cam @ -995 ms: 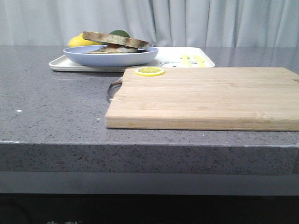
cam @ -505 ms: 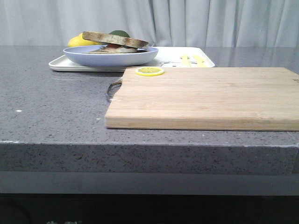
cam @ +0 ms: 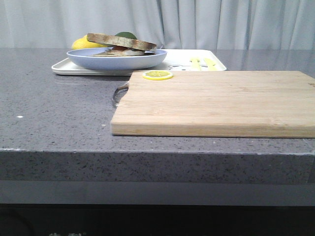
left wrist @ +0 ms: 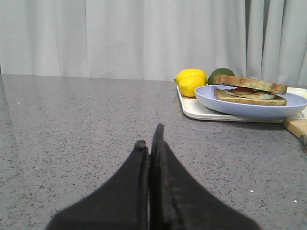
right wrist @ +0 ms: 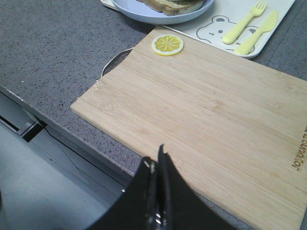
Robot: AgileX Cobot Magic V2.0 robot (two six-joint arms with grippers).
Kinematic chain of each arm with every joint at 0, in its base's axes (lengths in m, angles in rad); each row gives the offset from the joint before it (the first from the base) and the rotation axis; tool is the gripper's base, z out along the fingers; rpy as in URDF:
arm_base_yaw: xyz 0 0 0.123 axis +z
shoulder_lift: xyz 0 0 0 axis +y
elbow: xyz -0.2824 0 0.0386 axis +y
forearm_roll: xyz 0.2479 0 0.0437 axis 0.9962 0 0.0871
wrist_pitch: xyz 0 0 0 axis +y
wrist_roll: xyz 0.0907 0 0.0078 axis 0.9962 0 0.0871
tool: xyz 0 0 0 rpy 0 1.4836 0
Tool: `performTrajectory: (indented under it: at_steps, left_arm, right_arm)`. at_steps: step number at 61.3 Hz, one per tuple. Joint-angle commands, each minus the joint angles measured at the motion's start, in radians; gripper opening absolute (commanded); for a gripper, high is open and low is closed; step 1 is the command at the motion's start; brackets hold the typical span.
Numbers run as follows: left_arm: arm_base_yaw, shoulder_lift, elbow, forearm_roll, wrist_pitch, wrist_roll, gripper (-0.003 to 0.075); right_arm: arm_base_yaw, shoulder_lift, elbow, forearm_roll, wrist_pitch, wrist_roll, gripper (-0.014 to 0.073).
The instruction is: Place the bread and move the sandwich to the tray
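The sandwich (cam: 123, 48) lies on a round light-blue plate (cam: 116, 60) that stands on the white tray (cam: 189, 60) at the back left. The bread (cam: 120, 41) lies on top of it as the upper slice, slightly tilted. In the left wrist view the bread (left wrist: 249, 84) covers white and red filling on the plate (left wrist: 249, 108). My left gripper (left wrist: 149, 136) is shut and empty, low over the grey counter, well short of the tray (left wrist: 192, 108). My right gripper (right wrist: 157, 155) is shut and empty above the front edge of the cutting board (right wrist: 216, 110). Neither gripper shows in the front view.
A wooden cutting board (cam: 216, 101) with a metal handle lies at the front right, with a lemon slice (cam: 158, 75) at its far left corner. A lemon (left wrist: 191, 81) and a lime (left wrist: 220, 75) sit on the tray behind the plate. A yellow fork and knife (right wrist: 247, 24) lie on the tray's right part.
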Motion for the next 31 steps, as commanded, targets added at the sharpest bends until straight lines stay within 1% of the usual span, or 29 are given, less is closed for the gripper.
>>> performTrajectory:
  at_steps: [1, 31]
  left_arm:
    - [0.002, -0.024, 0.003, -0.009, -0.083, -0.012, -0.0020]
    - [0.002, -0.024, 0.003, -0.009, -0.083, -0.012, -0.0020]
  right_arm:
    - [-0.005, -0.001, -0.024, -0.003, -0.067, -0.008, -0.0116]
    - [-0.013, -0.022, -0.010, -0.007, -0.074, -0.008, -0.0116]
